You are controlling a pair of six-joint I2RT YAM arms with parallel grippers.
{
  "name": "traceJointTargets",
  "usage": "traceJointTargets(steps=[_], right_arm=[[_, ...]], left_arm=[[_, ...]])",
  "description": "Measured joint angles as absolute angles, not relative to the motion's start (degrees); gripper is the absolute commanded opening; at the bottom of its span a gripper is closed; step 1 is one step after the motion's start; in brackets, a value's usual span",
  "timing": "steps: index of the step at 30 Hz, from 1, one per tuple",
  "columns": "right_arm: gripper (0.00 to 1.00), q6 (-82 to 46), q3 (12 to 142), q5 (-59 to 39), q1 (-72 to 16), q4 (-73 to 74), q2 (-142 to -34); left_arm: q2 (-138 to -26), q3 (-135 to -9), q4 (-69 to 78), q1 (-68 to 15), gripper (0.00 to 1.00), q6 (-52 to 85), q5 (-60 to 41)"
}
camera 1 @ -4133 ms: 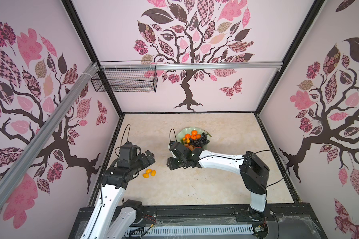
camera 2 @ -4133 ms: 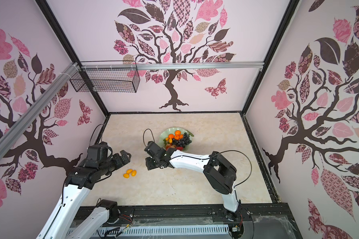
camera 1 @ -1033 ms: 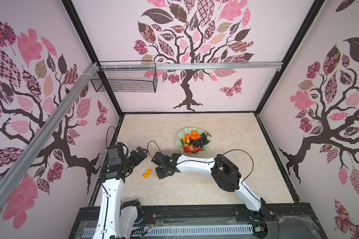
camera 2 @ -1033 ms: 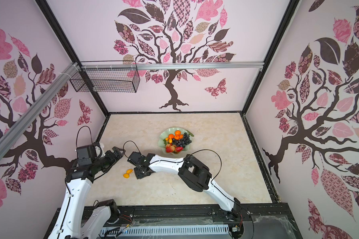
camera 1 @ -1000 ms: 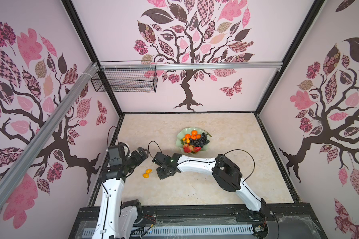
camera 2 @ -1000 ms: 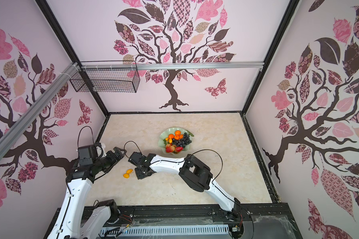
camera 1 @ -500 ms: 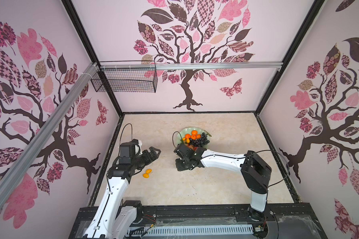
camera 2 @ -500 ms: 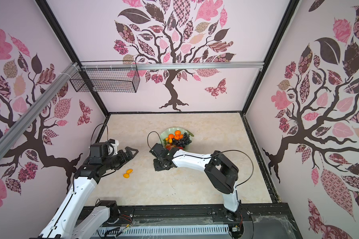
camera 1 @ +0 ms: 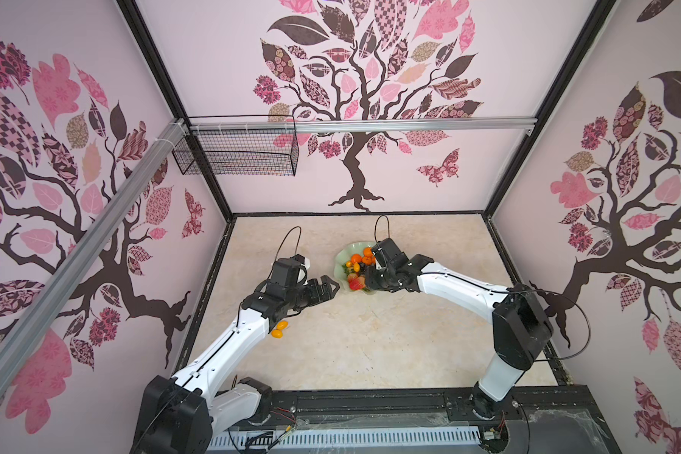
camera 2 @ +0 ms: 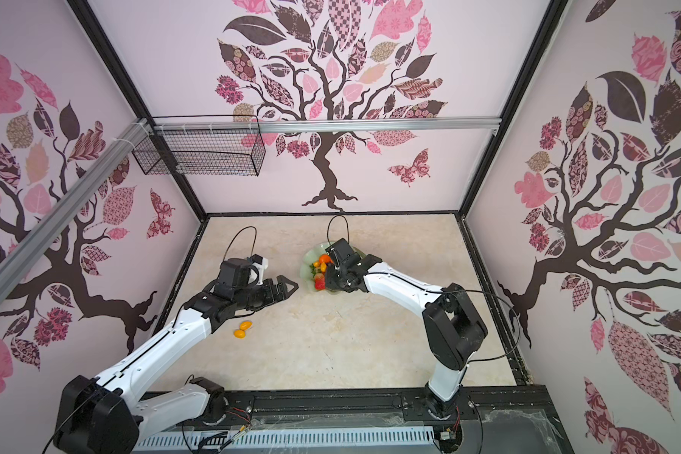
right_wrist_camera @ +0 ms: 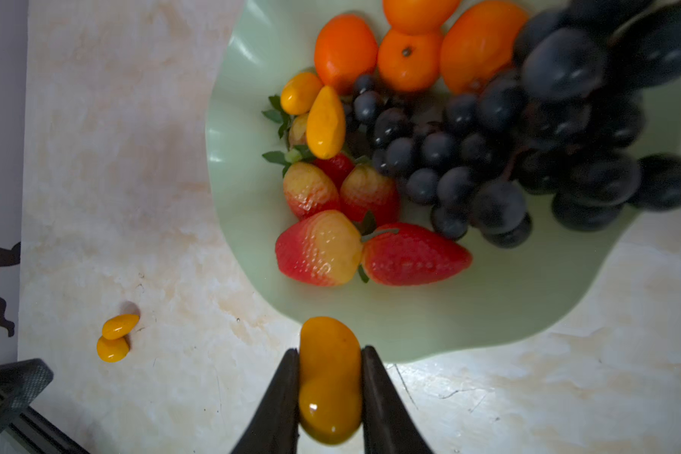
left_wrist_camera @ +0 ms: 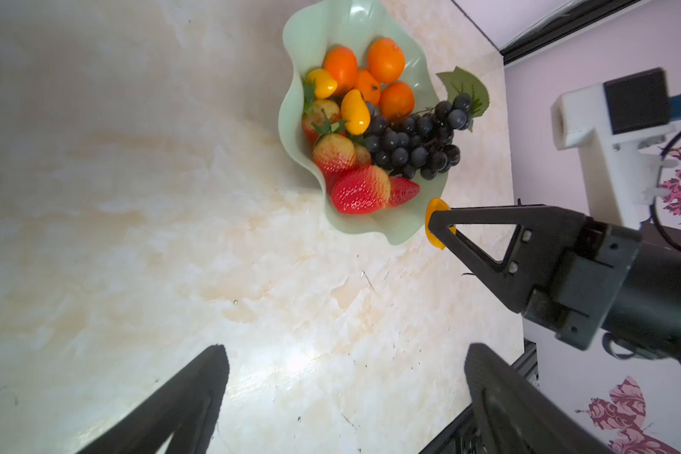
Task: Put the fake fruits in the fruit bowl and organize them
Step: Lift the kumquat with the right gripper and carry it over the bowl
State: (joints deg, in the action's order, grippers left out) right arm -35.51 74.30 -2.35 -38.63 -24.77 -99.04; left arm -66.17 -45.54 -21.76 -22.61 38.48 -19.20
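The pale green fruit bowl (camera 1: 341, 260) (camera 2: 306, 262) (left_wrist_camera: 291, 118) (right_wrist_camera: 229, 165) holds oranges (right_wrist_camera: 407, 59), strawberries (right_wrist_camera: 319, 247), a dark grape bunch (right_wrist_camera: 527, 137) and small yellow ovals (right_wrist_camera: 325, 122). My right gripper (camera 1: 370, 282) (camera 2: 328, 283) (right_wrist_camera: 330, 353) is shut on a yellow-orange oval fruit (right_wrist_camera: 330, 379) (left_wrist_camera: 434, 206), just over the bowl's near rim. Two more yellow ovals (camera 1: 280, 329) (camera 2: 242, 329) (right_wrist_camera: 115, 339) lie together on the table beside my left arm. My left gripper (camera 1: 329, 285) (camera 2: 288, 287) (left_wrist_camera: 346, 353) is open and empty, left of the bowl.
A black wire mesh basket (camera 1: 236, 153) (camera 2: 201, 155) hangs from the aluminium rail on the back wall. Patterned walls close in the beige table (camera 1: 370, 346) on three sides. A black base strip (camera 1: 370, 401) runs along the front edge.
My right gripper has carried a yellow oval from the cluster on the left to the bowl's near rim. The left gripper has swung right, toward the bowl.
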Motion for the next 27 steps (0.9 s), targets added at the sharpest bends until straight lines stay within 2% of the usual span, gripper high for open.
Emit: traceJointTargets(steps=[5,13,27], right_arm=[[0.27,-33.5,78.6,-2.4,-35.9,-25.9,-100.4],[0.27,-31.4,90.5,-5.0,-35.9,-26.0,-110.6],[0.27,-28.5,104.0,-11.9,-35.9,-30.4,-123.5]], left_arm=[[-70.4,-48.8,-19.6,-22.7,0.98,39.0,-16.7],[-76.5,-53.5,-18.9,-21.0,0.98,39.5,-13.2],[-77.0,-53.6,-19.0,-13.1,0.98,40.5,-15.5]])
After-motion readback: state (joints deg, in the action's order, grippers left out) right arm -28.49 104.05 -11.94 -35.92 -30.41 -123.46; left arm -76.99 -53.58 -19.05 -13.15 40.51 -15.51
